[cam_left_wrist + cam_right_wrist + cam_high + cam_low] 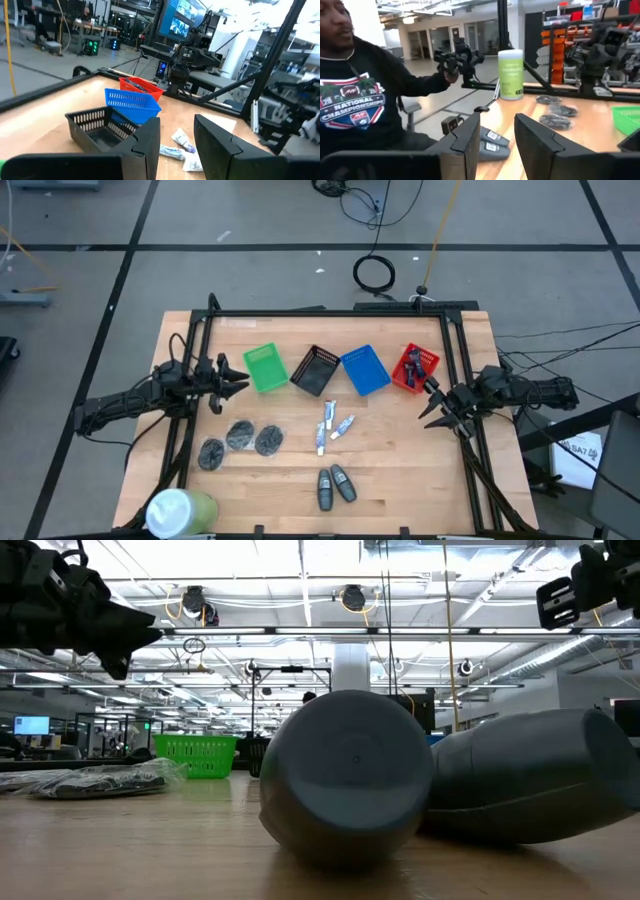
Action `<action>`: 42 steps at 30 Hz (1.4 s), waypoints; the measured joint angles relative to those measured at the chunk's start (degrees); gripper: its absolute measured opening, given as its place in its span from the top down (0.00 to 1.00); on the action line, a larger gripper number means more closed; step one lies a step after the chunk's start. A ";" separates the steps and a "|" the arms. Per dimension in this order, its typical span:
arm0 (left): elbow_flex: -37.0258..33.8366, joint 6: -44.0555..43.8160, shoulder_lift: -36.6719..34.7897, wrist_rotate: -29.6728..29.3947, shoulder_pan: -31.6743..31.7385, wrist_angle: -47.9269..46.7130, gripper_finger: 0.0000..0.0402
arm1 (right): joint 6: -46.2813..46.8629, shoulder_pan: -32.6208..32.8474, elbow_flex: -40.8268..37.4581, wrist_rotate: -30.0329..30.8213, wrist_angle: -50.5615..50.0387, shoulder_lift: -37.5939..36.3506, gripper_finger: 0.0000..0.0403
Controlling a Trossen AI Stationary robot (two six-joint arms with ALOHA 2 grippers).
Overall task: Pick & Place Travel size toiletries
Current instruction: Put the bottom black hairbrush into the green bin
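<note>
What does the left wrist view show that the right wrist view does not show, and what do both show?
Only the left wrist view shows the blue basket, the red basket and the white-silver tubes. Only the right wrist view shows a person, the white-and-green cylinder, the two grey oval bottles and dark grey bundles. Both show the wooden table and their own gripper with a gap between the fingers.

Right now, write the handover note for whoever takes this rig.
Left gripper: open, empty, beside the green basket.
Right gripper: open, empty, just below the red basket.
Done: dark blue-purple pieces lie in the red basket.
Left on the table: three dark bundles, white-silver tubes, two grey bottles. Black basket and blue basket look empty.
</note>
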 joint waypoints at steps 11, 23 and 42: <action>4.34 -16.87 3.07 1.33 -1.31 -3.40 0.76 | -0.85 -0.14 0.04 1.61 3.47 0.09 0.74; 35.29 -18.78 33.03 -7.18 -14.47 -39.73 1.00 | 0.92 -0.11 0.04 1.21 3.05 0.12 0.74; 46.56 -83.10 75.06 3.94 -47.23 -69.04 1.00 | 0.20 -0.11 0.04 2.22 0.96 0.21 0.74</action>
